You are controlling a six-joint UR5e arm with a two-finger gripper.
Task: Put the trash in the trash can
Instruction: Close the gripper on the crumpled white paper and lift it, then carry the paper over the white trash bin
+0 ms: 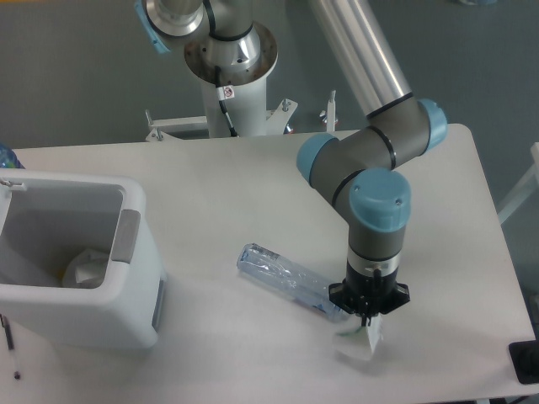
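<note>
Grey flooring surrounds a pale table point(210, 194). Gripper point(368, 326) stands near the front right, fingers pressed together on the packet point(364, 338), which hangs just above the tabletop. Bottle point(282, 281) lies flat just beside it, to its left. Trash can point(76, 261) sits well apart at the left edge. Judged step: packet pickup. Next move calls for carrying it over the bin's opening before release.
</note>
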